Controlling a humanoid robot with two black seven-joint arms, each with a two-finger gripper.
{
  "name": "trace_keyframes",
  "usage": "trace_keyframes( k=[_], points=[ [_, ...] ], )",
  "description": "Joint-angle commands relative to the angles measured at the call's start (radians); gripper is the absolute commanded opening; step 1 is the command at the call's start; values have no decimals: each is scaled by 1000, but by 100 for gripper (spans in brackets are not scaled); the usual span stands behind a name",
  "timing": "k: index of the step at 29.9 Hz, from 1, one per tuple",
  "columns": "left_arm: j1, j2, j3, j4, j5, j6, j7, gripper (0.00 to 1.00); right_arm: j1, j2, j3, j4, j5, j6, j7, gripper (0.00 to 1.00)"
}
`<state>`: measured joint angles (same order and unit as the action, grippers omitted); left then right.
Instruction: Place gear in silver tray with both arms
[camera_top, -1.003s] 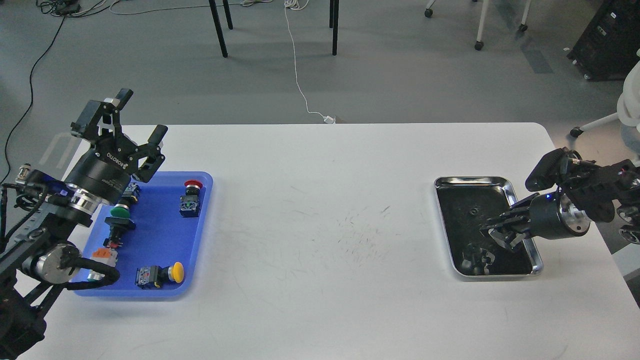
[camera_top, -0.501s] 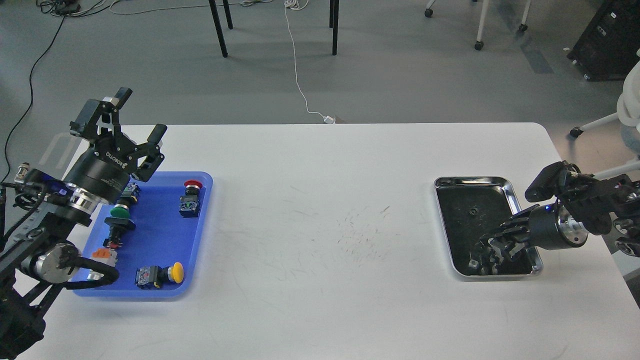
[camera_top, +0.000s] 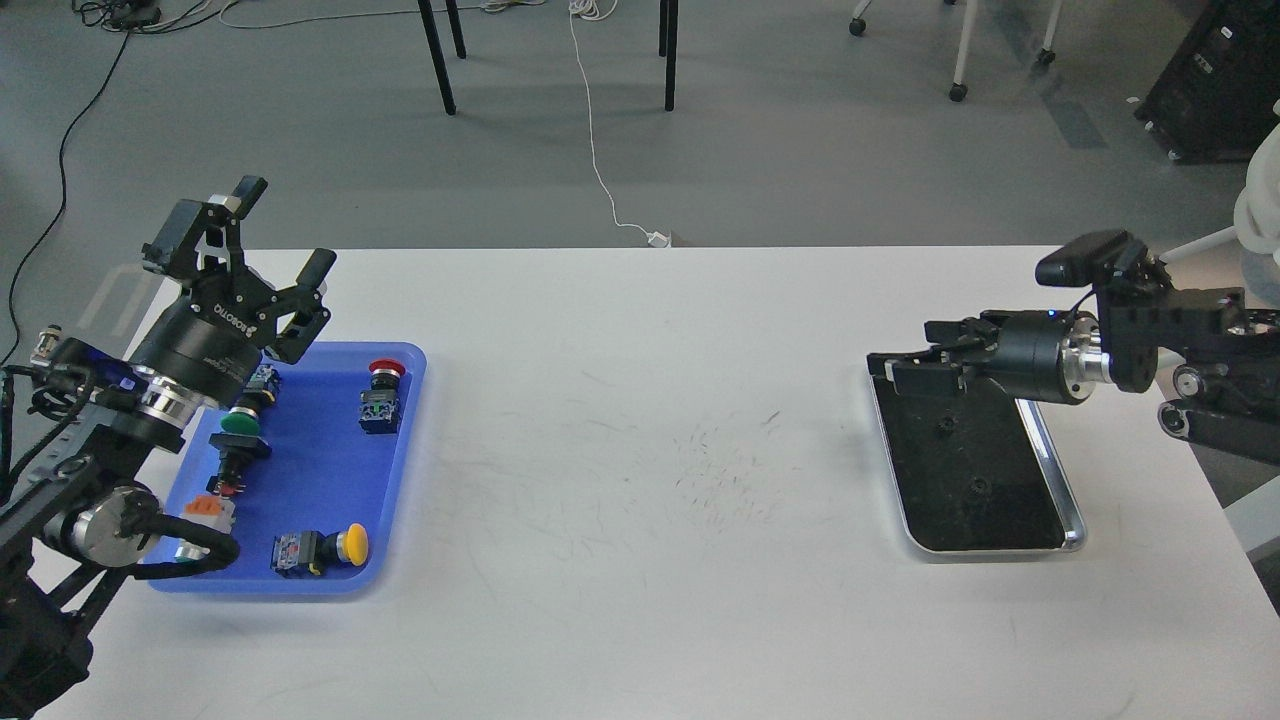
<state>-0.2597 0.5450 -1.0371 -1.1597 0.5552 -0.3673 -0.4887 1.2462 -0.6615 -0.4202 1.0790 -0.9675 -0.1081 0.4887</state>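
Head view, one frame: two arms, two trays, one white table. Left gripper is raised above the far left corner of the blue tray, its two fingers spread wide with nothing between them. Below and on the near side of those fingers the blue tray holds push-button switches, five that can be told apart: one red-capped just right of and below the fingertips, one green-capped under the wrist, one yellow-capped at the near edge, one orange-and-white unit at the near left, and one dark blue-bodied unit mostly hidden behind the gripper body. Right gripper lies roughly level, pointing left, its fingertips over the far left corner of the silver tray; the fingers are dark against the tray and I cannot tell whether they are spread or closed, nor whether anything is pinched. The silver tray sits on the table below and on the near side of those fingertips, extending toward the near right. On its black floor two small dark pieces show, too small to identify; the first lies just nearer than the fingertips, the second farther toward the near end
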Motion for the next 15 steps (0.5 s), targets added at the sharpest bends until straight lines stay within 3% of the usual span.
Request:
trace_keyframes(
  k=[1,4,8,11,15],
  points=[
    [0,-11,-1,0,26,4,0,98,-141,81,275,-42,261,2,0,97],
    [2,-14,-6,0,40,5,0,98,-206,135,394,-85,397,8,0,97],
    [0,-66,-18,0,43,10,1,98,-338,240,618,-96,745,31,0,97],
    [5,-105,-57,0,38,2,85,98,-402,249,682,-64,846,106,0,97],
    [40,-149,-72,9,38,5,99,98,-464,255,709,-74,859,240,0,97]
  ],
)
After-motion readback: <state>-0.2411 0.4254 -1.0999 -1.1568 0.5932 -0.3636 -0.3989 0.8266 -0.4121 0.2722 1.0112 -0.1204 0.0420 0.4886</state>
